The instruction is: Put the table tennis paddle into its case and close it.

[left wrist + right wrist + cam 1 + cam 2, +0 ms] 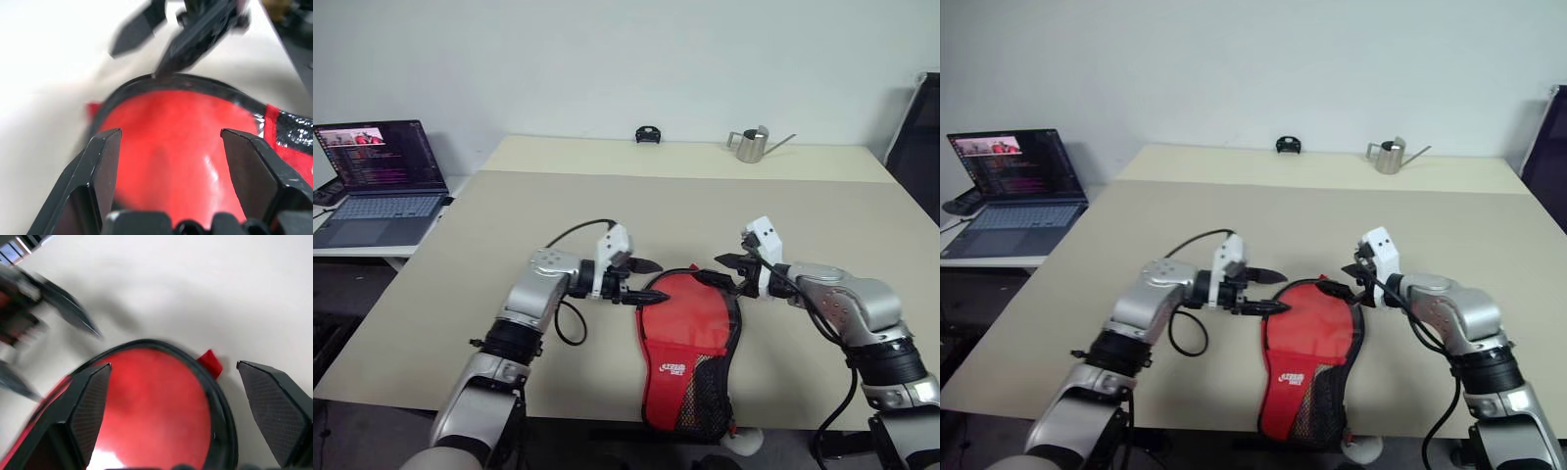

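Note:
The case (688, 387), red with black mesh and a white logo, lies near the table's front edge, its narrow end hanging over the edge. Inside its black zipper rim (222, 406) shows the round glossy red cover of the case; no table tennis paddle (690, 305) is in view. My left gripper (642, 281) is open at the rim's left side, pointing right, its lower finger close to the rim. My right gripper (722, 270) is open at the rim's far right, by a small red tab (210, 361). Each wrist view shows its own fingers (105, 164) (274, 406) spread over the red cover.
An open laptop (382, 181) sits on a lower side table at the left. At the far edge of the table (558, 215) stand a metal watering can (751, 144) and a small black object (648, 134). A dark panel (920, 137) is at the far right.

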`<state>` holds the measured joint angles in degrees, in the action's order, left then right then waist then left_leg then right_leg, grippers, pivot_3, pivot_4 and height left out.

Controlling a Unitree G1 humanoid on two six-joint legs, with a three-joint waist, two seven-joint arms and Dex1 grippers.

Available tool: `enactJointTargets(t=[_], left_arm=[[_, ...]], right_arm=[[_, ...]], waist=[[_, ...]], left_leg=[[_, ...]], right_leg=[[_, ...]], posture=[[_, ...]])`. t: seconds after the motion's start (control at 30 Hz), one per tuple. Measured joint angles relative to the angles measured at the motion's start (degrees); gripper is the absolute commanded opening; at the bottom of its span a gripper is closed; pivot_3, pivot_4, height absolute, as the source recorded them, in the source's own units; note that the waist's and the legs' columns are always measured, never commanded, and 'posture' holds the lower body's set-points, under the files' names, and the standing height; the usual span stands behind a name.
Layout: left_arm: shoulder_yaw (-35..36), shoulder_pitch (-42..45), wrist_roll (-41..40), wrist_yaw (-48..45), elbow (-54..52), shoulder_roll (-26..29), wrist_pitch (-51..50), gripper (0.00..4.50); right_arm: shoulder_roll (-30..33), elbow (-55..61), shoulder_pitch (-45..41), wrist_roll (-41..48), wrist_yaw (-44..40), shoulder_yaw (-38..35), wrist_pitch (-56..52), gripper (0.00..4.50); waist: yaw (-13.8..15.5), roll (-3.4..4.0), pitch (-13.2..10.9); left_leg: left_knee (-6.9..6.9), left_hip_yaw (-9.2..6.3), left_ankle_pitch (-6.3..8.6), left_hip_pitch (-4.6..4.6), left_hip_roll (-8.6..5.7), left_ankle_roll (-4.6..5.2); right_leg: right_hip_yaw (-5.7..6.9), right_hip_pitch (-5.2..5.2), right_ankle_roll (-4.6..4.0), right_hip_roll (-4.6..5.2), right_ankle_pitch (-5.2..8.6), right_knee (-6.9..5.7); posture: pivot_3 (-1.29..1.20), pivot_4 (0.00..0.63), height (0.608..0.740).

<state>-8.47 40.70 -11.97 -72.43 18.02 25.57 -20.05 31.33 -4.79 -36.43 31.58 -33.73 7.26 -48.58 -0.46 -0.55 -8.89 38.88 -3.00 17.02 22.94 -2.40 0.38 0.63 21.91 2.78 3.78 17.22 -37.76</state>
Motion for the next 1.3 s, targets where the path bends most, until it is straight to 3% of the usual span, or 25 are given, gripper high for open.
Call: enactJointTargets(t=[0.2,0.37,0.4,0.47,0.83,1.3], left_arm=[[0.94,-3.75,-0.74,1.97,-2.55,3.26,-2.26,3.52],[1.08,-4.60,-1.43,3.17,-6.08,4.05,-3.39,3.52],[1.07,-4.82,-1.51,3.23,-6.61,4.06,-3.44,3.52],[1.07,-5.27,-1.55,3.37,-6.96,4.13,-3.58,3.52],[1.05,-6.38,-1.56,4.30,-8.50,4.98,-4.28,3.52],[1.02,-7.02,-1.56,4.41,-9.72,5.54,-4.42,3.52]], right_arm=[[-1.66,-13.96,-4.14,-7.63,-4.80,2.12,7.19,4.49],[-1.83,-18.47,-5.19,-10.57,-8.73,2.12,9.56,4.49],[-1.83,-18.71,-5.19,-11.06,-9.50,2.12,9.90,4.32],[-1.82,-19.03,-5.19,-12.15,-10.84,2.12,10.46,3.87],[-1.63,-15.06,-3.45,-19.49,-15.95,5.14,18.88,0.02],[-8.20,-20.82,-7.06,-24.84,-12.46,5.04,21.79,0.02]], waist=[[0.23,-0.07,-0.28],[0.00,-0.05,-0.30],[-0.06,-0.05,-0.30],[-0.15,-0.05,-0.30],[-0.58,-0.05,-0.29],[-1.93,-0.07,-0.31]], left_leg=[[0.06,0.05,-0.07,0.03,-0.04,-0.12],[0.04,0.06,-0.12,0.01,-0.01,-0.21],[0.04,0.07,-0.13,0.01,-0.01,-0.22],[0.04,0.07,-0.15,0.00,-0.01,-0.25],[0.05,0.06,-0.18,-0.01,0.00,-0.30],[0.05,0.13,-0.40,-0.37,0.07,-0.56]], right_leg=[[-0.02,0.11,0.00,0.02,0.00,-0.16],[-0.05,0.20,0.00,0.00,0.00,-0.29],[-0.06,0.20,0.00,0.00,0.00,-0.31],[-0.07,0.20,0.00,0.00,0.00,-0.34],[-0.07,0.24,-0.01,-0.03,0.00,-0.39],[-0.26,0.37,-0.16,-0.13,0.02,-1.25]], posture=[[0.00,0.150,0.740],[0.00,0.150,0.740],[0.00,0.150,0.740],[0.00,0.150,0.740],[0.00,0.150,0.740],[0.00,0.150,0.740]])
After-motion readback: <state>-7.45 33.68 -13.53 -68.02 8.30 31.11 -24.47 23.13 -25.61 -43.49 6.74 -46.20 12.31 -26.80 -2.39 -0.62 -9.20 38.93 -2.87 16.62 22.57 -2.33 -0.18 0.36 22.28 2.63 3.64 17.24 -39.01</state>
